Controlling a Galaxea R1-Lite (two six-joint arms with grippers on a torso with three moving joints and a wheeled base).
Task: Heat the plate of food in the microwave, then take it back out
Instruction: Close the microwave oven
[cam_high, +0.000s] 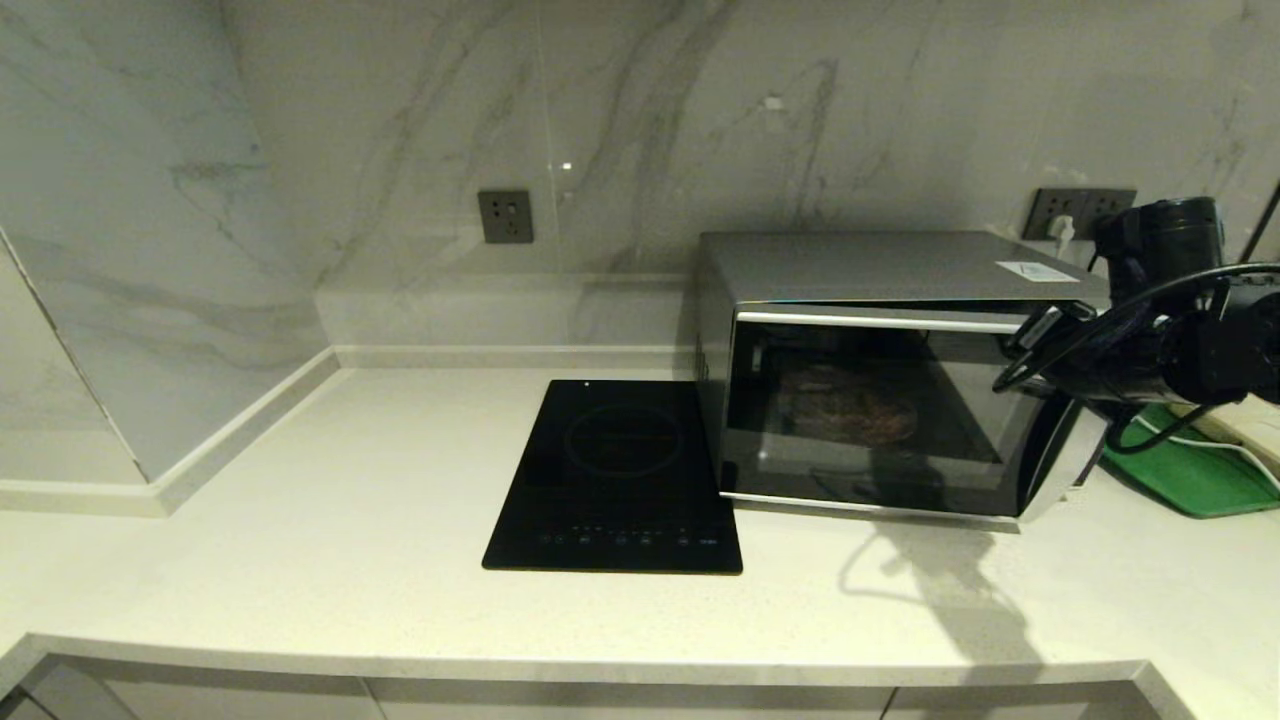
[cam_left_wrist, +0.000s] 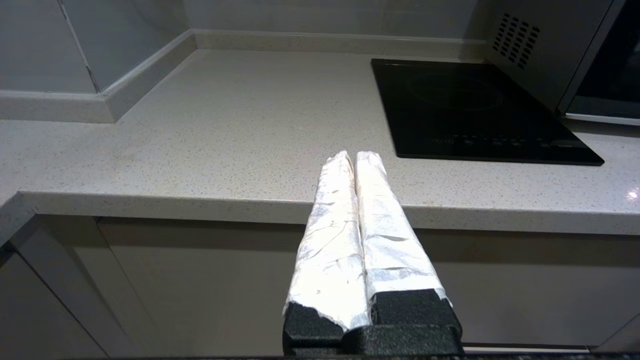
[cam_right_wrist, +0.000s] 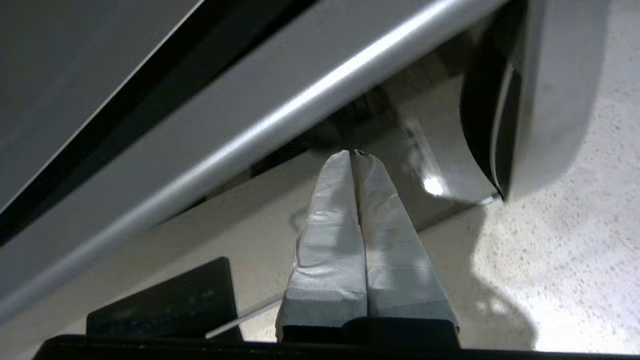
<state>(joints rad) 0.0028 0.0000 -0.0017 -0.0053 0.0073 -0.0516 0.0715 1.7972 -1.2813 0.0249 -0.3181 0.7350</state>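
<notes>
The silver microwave (cam_high: 880, 262) stands at the counter's right, and its dark glass door (cam_high: 870, 410) looks tipped slightly outward at the top. Through the glass a dim round shape (cam_high: 850, 408) shows inside, likely the plate of food. My right gripper (cam_high: 1035, 335) is at the door's upper right, just under the silver handle bar (cam_right_wrist: 300, 100). In the right wrist view it (cam_right_wrist: 355, 152) is shut on nothing, with its tips against the glass. My left gripper (cam_left_wrist: 354, 156) is shut and empty, raised in front of the counter's front edge, out of the head view.
A flat black induction cooktop (cam_high: 620, 470) lies directly left of the microwave and also shows in the left wrist view (cam_left_wrist: 475, 110). A green tray (cam_high: 1190, 470) lies to the microwave's right, under my right arm and its cables. Marble walls close the back and left.
</notes>
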